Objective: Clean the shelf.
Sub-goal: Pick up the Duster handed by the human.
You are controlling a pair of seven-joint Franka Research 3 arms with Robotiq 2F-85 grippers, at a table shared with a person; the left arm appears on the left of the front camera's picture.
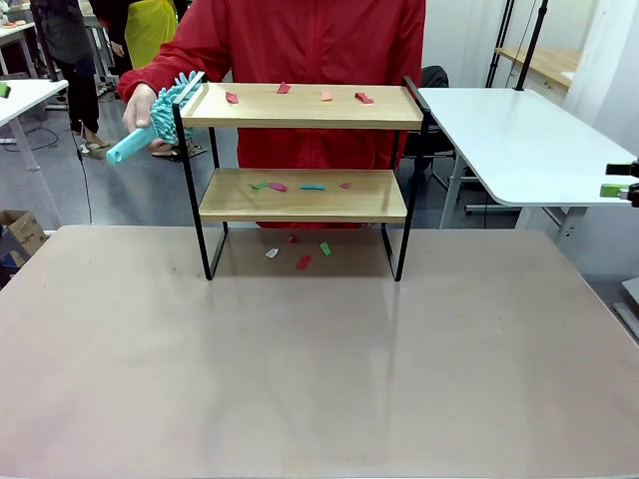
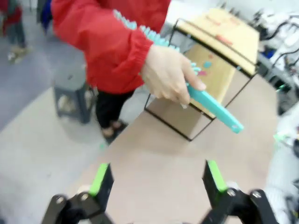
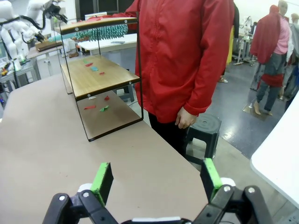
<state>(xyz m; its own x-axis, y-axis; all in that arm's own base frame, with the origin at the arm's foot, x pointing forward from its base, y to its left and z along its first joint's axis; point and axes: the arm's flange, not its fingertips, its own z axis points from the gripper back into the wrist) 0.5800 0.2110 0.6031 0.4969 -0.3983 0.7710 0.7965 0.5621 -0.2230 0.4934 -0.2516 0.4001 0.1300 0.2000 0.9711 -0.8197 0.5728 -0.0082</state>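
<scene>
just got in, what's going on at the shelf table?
A person's hand, in a red sleeve, holds a teal duster at the left end of the shelf, by its top board. Coloured scraps lie on the top board, the lower board and the table under it, so the shelf isn't clean yet. The robot's left hand and right hand are open, empty, back from the shelf.

Two-tier shelf (image 1: pixel 300 105) of light, smooth matt wooden boards on a thin black metal frame; pale bench (image 1: pixel 300 379) is smooth, faintly glossy; turquoise duster (image 1: pixel 172 112), plastic handle, fluffy cloth strands.
</scene>
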